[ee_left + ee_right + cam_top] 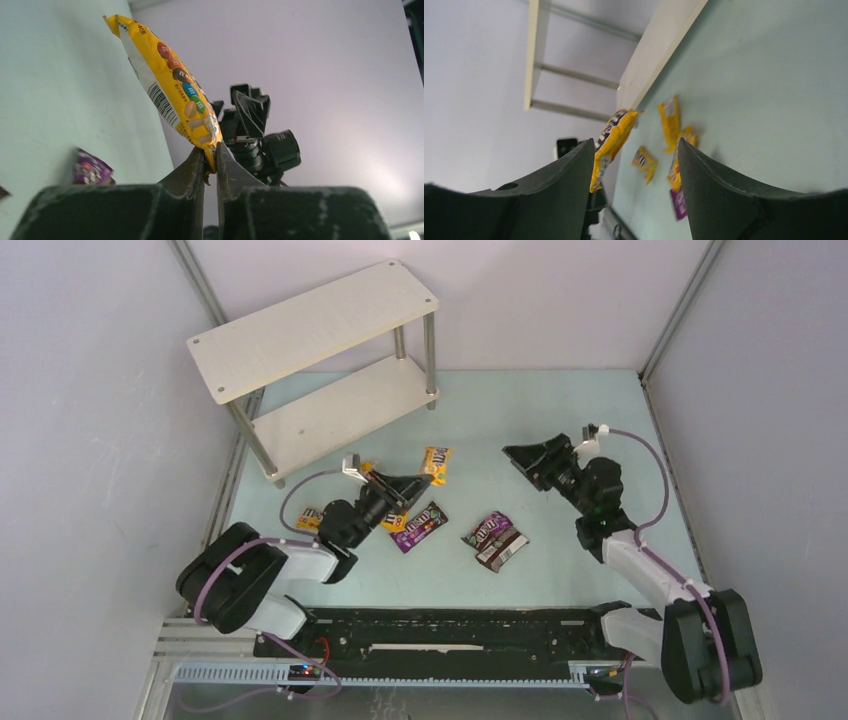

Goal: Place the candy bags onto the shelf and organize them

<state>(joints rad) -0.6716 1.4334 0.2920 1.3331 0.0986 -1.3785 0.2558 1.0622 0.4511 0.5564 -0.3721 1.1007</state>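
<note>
My left gripper is shut on the bottom edge of a yellow candy bag and holds it up off the table; the left wrist view shows the bag standing up from the closed fingertips. My right gripper is open and empty, above the table to the right of that bag, pointing at it. The two-tier shelf stands at the back left with both boards bare. On the table lie yellow bags, two purple bags and a dark brown bag.
The table is walled by pale panels on the left, back and right. The left arm's body lies over the yellow bags at front left. The right arm shows behind the held bag in the left wrist view.
</note>
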